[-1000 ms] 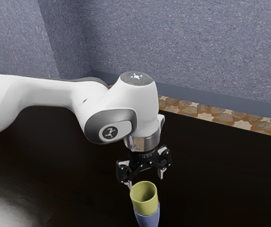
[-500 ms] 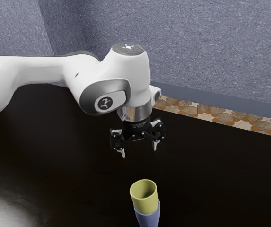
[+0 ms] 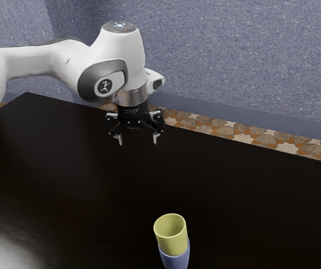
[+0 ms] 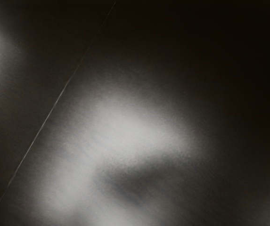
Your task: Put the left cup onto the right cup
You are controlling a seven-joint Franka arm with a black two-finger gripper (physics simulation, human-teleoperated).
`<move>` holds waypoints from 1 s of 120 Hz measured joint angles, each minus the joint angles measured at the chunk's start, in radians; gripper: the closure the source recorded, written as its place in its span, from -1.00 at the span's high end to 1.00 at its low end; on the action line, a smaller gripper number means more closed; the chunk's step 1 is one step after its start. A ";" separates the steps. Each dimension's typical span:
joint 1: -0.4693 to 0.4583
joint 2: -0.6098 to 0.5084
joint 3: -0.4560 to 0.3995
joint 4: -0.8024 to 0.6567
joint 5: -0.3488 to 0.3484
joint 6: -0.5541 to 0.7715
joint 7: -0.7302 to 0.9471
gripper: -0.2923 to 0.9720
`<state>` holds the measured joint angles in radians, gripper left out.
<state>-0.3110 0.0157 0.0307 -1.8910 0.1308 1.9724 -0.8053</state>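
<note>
A yellow-green cup [image 3: 170, 233] sits nested in the mouth of a pale blue cup [image 3: 174, 259] near the front edge of the dark table [image 3: 65, 168]. My gripper [image 3: 136, 136] hangs open and empty high above the table, well up and toward the exterior view's left of the stacked cups. Nothing lies between its fingers. The wrist view looks down on the glossy dark tabletop [image 4: 210, 56] with a pale glare on it.
A patterned stone floor strip [image 3: 261, 137] and a blue-grey wall [image 3: 233, 50] lie beyond the table's far edge. A bright glare patch [image 3: 3, 246] sits on the table at the exterior view's lower left.
My gripper has let go of the yellow-green cup, leaving it in the blue cup, and has risen up and toward the exterior view's left. The cups have stayed put.
</note>
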 joint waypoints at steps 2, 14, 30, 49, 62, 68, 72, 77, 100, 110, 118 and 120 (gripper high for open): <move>0.003 0.000 0.006 0.001 0.000 0.000 0.016 0.54; 0.032 0.000 0.033 0.006 -0.001 0.000 0.120 0.54; 0.069 0.000 0.068 0.018 -0.001 0.000 0.242 0.54; 0.095 0.002 0.120 0.037 0.001 0.000 0.368 0.54; 0.106 0.008 0.152 0.058 0.002 0.000 0.445 0.54; 0.105 0.013 0.167 0.074 0.002 0.000 0.478 0.54; 0.106 0.014 0.174 0.083 0.002 0.000 0.498 0.54; 0.103 0.014 0.184 0.092 0.002 -0.001 0.522 0.54; 0.088 0.014 0.190 0.172 0.003 -0.051 0.612 0.54; 0.072 0.014 0.190 0.197 0.003 -0.078 0.643 0.54; 0.058 0.012 0.190 0.209 0.003 -0.094 0.666 0.54; 0.055 0.012 0.190 0.211 0.003 -0.097 0.671 0.54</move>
<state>-0.2561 0.0277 0.2208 -1.6800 0.1334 1.8754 -0.1345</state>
